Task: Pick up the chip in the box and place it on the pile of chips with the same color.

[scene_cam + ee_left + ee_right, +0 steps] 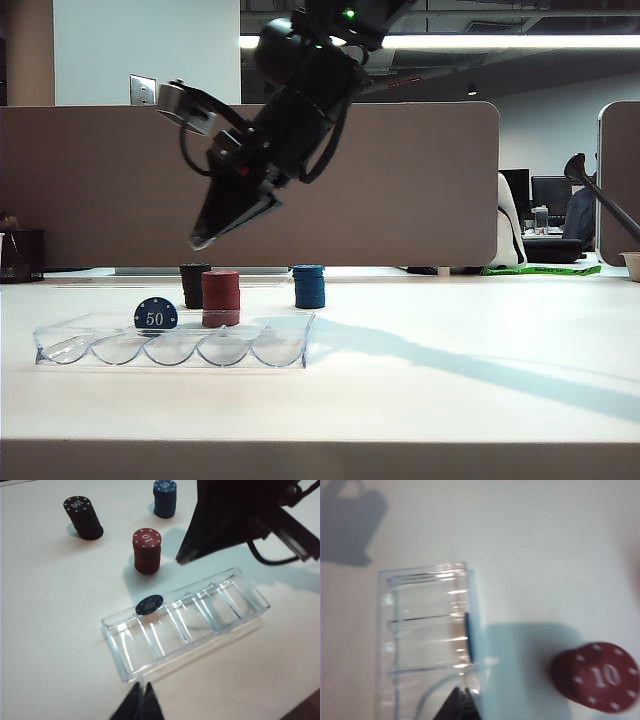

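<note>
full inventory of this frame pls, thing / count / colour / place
chip: one, dark blue, white 50, on edge in the box's second slot from the exterior view's left
box: one, clear, five slots, front left of table
pile of chips: one, blue, behind the box's right end
red stack: one, marked 10, just behind the box
black stack: one, marked 100, behind the red stack
table: one, white
left pincer: black, tips together, near the box's front side, apart from it
right pincer: black, jaws together, in the air above the box, holding nothing
</note>
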You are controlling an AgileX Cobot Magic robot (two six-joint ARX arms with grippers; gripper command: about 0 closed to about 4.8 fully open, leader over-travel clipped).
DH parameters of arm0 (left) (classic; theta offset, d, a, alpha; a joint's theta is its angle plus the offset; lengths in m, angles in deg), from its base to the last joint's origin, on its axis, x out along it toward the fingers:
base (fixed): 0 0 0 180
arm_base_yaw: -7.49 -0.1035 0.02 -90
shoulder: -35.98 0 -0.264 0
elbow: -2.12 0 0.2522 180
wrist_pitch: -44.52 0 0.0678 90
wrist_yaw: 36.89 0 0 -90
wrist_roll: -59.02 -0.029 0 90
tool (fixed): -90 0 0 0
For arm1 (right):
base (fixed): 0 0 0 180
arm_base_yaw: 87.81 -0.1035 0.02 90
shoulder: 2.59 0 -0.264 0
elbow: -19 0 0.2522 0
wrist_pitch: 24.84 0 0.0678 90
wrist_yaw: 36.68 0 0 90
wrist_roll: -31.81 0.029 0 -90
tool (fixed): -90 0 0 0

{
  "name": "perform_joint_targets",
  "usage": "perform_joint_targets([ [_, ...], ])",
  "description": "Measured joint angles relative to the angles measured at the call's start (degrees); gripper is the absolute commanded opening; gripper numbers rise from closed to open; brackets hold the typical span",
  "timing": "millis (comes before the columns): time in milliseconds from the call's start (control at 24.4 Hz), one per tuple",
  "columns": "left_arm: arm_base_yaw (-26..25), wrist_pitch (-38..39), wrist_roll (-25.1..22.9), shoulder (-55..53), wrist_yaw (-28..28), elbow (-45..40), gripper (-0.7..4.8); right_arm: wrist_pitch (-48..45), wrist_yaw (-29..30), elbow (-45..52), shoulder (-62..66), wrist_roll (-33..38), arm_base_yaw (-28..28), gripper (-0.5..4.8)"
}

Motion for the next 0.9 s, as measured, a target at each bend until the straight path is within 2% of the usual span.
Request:
perform_joint_targets([
  [205, 0.0, 0.0, 0.0, 0.02, 0.0, 0.0, -0.05, 1.11, -0.28, 0.0, 0.02, -2.34, -2.08, 0.24],
  [246, 0.0, 0.02, 0.0, 0.02, 0.0, 0.0, -0.05, 0.92, -0.28, 0.0, 0.02, -2.38, -2.21, 0.35],
  [287, 0.0, 0.02, 0.0, 0.02, 0.0, 0.0, -0.05, 0.74, -0.44, 0.0, 0.02, -2.47, -2.25, 0.74],
  [328, 0.0, 0.04, 0.0, 0.02, 0.0, 0.0, -0.05, 0.74, -0.79, 0.0, 0.02, -2.51, -2.4, 0.92],
  [410, 0.0, 0.04, 0.0, 0.02, 0.0, 0.0, -0.05, 0.77, -1.49, 0.0, 0.02, -2.95, -2.67, 1.09],
  [534, 0.0, 0.07, 0.0, 0.02, 0.0, 0.0, -0.05, 0.48, -1.55, 0.0, 0.02, -5.16, -3.08, 1.09],
  [903, 0.0, 0.33, 0.0, 0.02, 0.02, 0.0, -0.05, -2.84, -1.53, -0.02, 2.36, -5.33, -3.19, 1.09],
])
